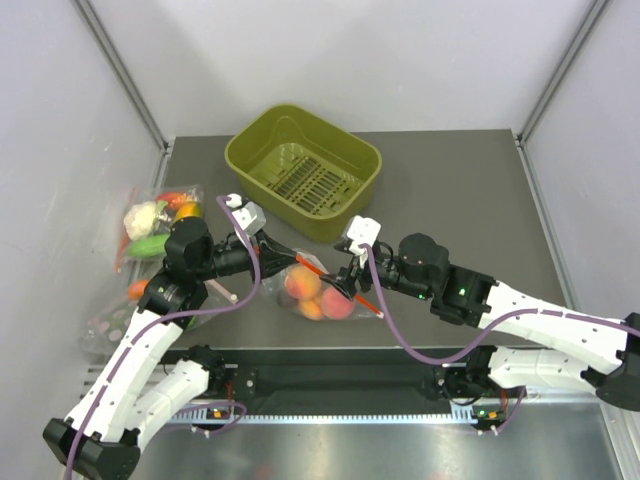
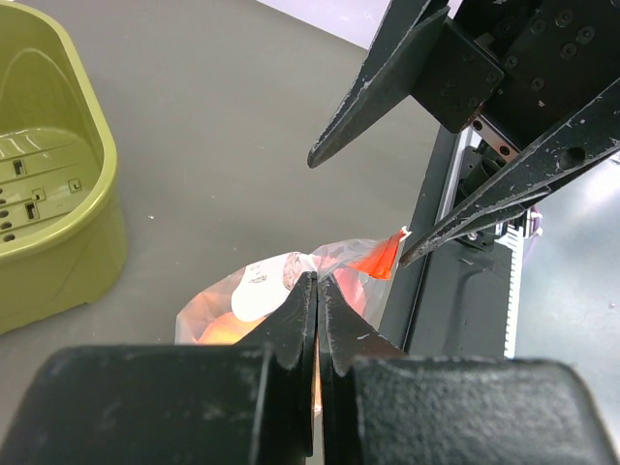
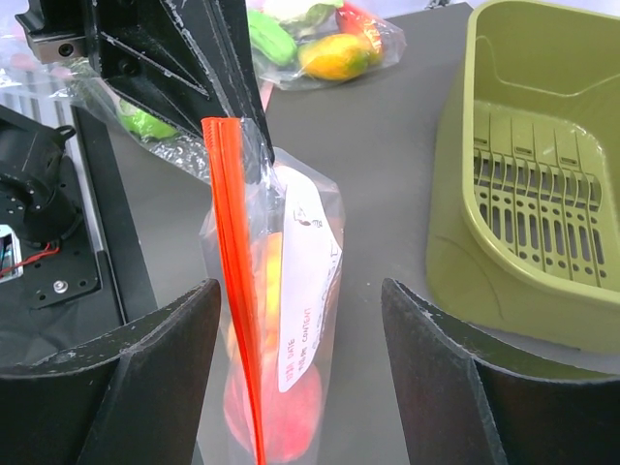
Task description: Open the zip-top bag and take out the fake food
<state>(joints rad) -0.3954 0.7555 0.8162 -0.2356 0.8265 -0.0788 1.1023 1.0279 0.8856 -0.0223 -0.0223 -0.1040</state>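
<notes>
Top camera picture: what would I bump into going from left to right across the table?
Bag of vegetables → left fingers → zip-top bag → right fingers.

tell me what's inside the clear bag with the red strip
Three small peach-like fruits show through the bag in the top view. From the right wrist, a white label on the plastic hides part of them, so anything smaller behind it cannot be seen.
</notes>
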